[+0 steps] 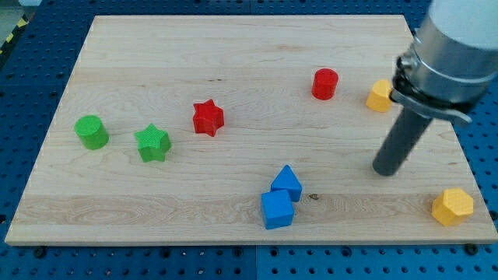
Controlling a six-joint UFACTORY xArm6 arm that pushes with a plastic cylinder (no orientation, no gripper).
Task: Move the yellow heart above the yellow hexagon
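Note:
The yellow heart (380,96) lies near the board's right edge, toward the view's top, partly hidden by the arm. The yellow hexagon (453,206) sits at the view's bottom right corner of the board. My tip (384,169) rests on the board below the heart and to the left of and above the hexagon, touching neither.
A red cylinder (325,83) stands left of the heart. A red star (208,117), a green star (152,143) and a green cylinder (92,131) lie across the left half. Two blue blocks (286,183) (277,209) sit together at bottom centre. The wooden board (233,47) lies on a blue perforated table.

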